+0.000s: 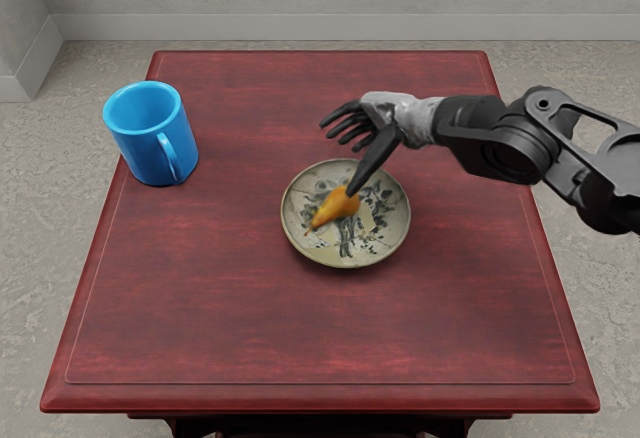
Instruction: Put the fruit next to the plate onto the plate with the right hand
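An orange, cone-shaped fruit (334,207) lies on the patterned ceramic plate (385,239) near the middle of the red table. My right hand (358,138) reaches in from the right and hovers over the plate's far rim. Its fingers are spread, and the thumb (374,165) points down so that its tip touches or nearly touches the top of the fruit. Nothing is clasped in the hand. The left arm is out of sight.
A blue mug (150,133) stands upright at the table's back left, well away from the plate. The red table (200,298) ends in a raised edge on all sides, with grey floor around it.
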